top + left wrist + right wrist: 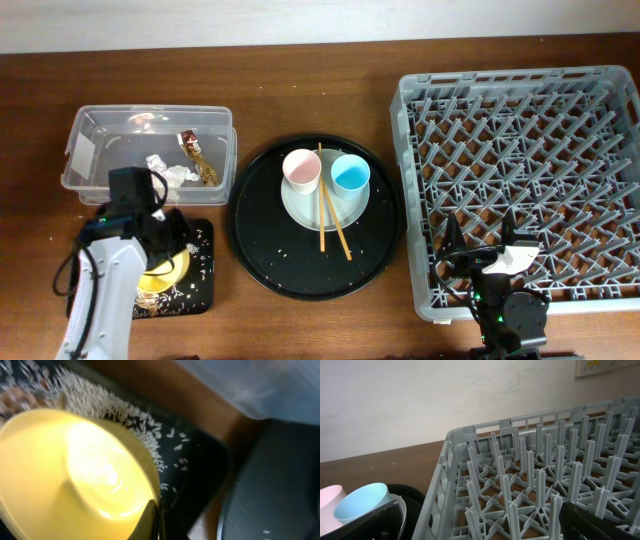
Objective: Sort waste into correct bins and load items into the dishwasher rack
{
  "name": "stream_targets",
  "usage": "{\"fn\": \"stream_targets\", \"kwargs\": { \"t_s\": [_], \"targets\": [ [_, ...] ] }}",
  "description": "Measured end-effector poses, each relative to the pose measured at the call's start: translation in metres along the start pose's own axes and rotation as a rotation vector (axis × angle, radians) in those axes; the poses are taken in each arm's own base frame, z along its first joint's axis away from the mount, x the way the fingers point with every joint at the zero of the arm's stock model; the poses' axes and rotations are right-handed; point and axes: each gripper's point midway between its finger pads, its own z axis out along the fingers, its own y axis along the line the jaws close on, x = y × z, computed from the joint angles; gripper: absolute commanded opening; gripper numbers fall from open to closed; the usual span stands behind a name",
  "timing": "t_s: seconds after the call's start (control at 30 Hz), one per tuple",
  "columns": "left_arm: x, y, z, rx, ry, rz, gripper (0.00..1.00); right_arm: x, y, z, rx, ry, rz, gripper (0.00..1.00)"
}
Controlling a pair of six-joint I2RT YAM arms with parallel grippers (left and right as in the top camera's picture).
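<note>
Yellow, glossy and round, the bowl [75, 470] is above the flat black tray [203, 285], its rim pinched by the left gripper [165, 250]. Pale, rice-like food scraps [100, 405] speckle the tray. The right gripper [485, 248], fingers spread, hangs over the pegged grey dishwasher rack [560, 120]. The pink cup [301, 168], blue cup [350, 176] and wooden chopsticks [322, 225] rest on the pale plate [298, 205].

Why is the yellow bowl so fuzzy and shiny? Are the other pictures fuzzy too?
Left wrist view: the camera sits very close, so the yellow bowl is blurred, with bright glare in its middle. Right wrist view: the dishwasher rack looks sharp. Overhead view: evenly lit and clear.
</note>
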Motion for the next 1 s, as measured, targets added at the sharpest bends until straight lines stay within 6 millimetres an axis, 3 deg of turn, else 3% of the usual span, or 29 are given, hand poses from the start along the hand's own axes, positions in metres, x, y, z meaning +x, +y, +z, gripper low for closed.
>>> {"fn": "stream_targets", "kwargs": {
  "t_s": [0.2,0.4,0.6,0.73,0.8,1.0],
  "targets": [
    [-0.017,-0.008,-0.037,0.033,-0.075,0.002,0.0,0.0,0.0,0.0,0.0,0.0,-0.001,0.98],
    [-0.017,-0.009,-0.044,0.044,-0.098,0.003,0.0,0.0,0.0,0.0,0.0,0.0,0.0,0.98],
    [-0.031,0.01,-0.083,-0.015,-0.288,-0.065,0.0,0.0,0.0,0.0,0.0,0.0,0.0,0.98],
    [-0.032,0.008,-0.097,0.013,-0.336,-0.071,0.0,0.0,0.0,0.0,0.0,0.0,0.0,0.98],
    [-0.025,-0.01,-0.096,0.089,-0.302,-0.02,0.0,0.0,0.0,0.0,0.0,0.0,0.0,0.98],
    [0.012,-0.087,-0.1,0.29,-0.235,0.243,0.0,0.0,0.0,0.0,0.0,0.0,0.0,0.98]
  ]
}}
